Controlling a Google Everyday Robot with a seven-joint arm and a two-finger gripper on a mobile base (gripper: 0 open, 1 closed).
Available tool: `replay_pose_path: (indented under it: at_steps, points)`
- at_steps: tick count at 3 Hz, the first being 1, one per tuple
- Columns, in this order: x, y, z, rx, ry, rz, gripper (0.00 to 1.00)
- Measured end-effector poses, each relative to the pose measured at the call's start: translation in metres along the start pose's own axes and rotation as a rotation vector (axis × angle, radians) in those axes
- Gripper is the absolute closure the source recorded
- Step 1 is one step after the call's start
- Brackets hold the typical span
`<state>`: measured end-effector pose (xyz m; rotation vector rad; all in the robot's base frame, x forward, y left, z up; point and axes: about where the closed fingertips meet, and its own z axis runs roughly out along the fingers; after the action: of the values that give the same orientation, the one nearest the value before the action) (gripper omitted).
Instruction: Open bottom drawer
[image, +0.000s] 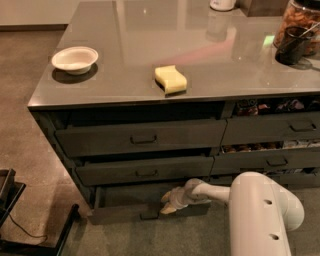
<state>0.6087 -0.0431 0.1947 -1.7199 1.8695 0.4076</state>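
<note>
The bottom drawer (122, 211) is the long dark grey lowest front of the wider left stack. It stands pulled out a short way, with a dark gap above its front. Its small dark loop handle (149, 215) sits at the centre. My gripper (167, 202) reaches in low from the right on a white arm (260, 210). It sits just right of the handle, against the drawer's upper edge.
A white bowl (75, 59) and a yellow sponge (170, 79) lie on the grey counter (200, 30). Two taller drawers (142, 138) sit above, partly open. A narrower stack (272, 130) stands at right. A black frame (30, 235) stands on the floor at left.
</note>
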Motion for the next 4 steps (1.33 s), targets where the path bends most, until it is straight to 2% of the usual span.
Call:
replay_pose_path:
  at_steps: [1,2,4]
  points:
    - [-0.0016,0.0140,-0.0011,-0.027,0.014,0.021,1.00]
    - [-0.0016,0.0140,-0.0011,-0.028,0.014,0.021,0.81]
    - [-0.0016,0.0140,-0.0010,-0.028,0.014,0.021,0.35]
